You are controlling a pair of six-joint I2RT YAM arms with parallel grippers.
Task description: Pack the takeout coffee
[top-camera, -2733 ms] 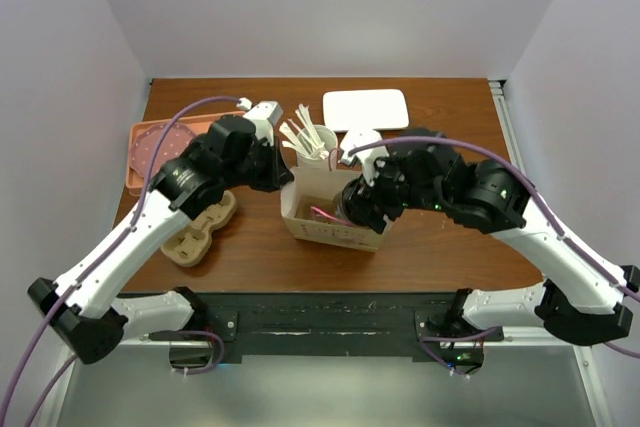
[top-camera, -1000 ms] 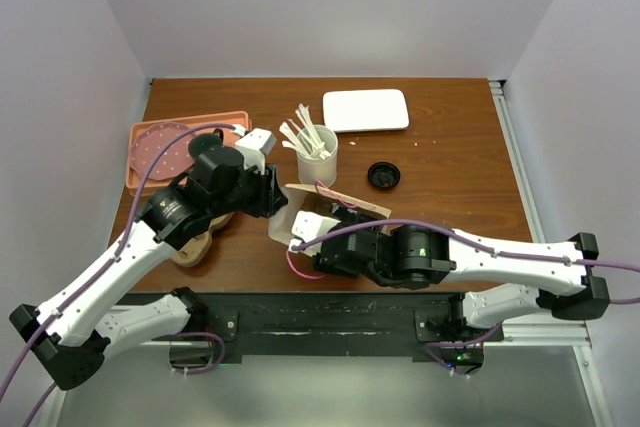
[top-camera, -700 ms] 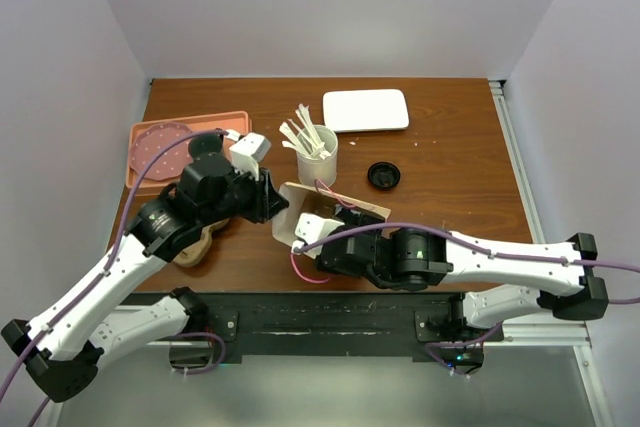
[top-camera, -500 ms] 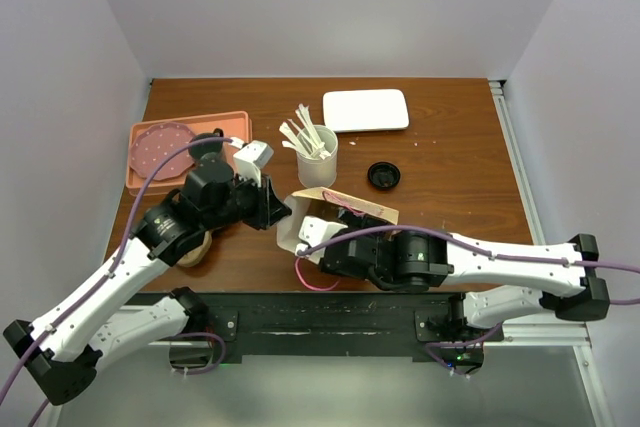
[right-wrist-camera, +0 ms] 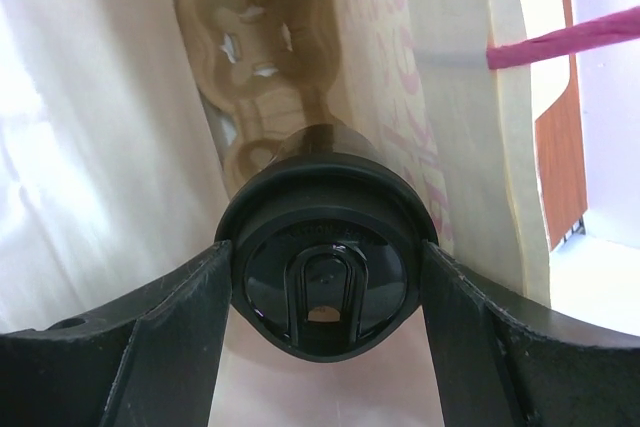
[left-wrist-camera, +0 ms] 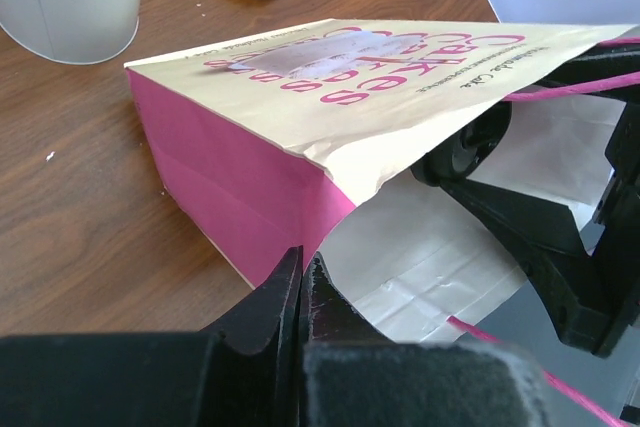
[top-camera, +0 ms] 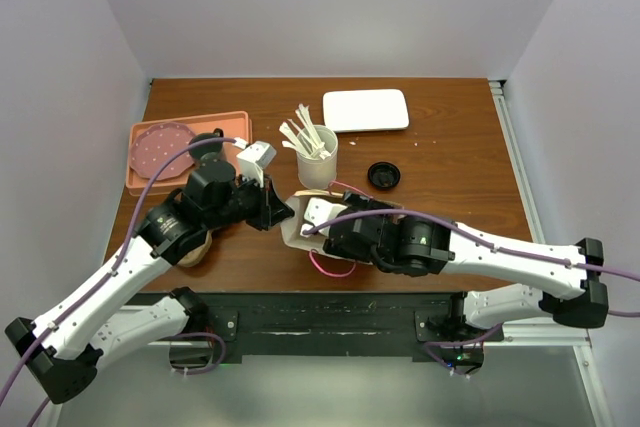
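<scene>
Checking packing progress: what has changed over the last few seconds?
The bag tipped from upright toward the near side. The right arm swung round to the near side; the right gripper holds the cup inside the bag. The left gripper closed at the bag's edge. The stirrer cup, pink tray and white tray stayed put.

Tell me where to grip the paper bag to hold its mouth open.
Probably pinch the upper lip of the paper bag at the pink-gusset corner, coming from the left. The bag is held tilted, printed panel up; that lip is a thin free edge, and the right arm fills the rest of the mouth.
</scene>
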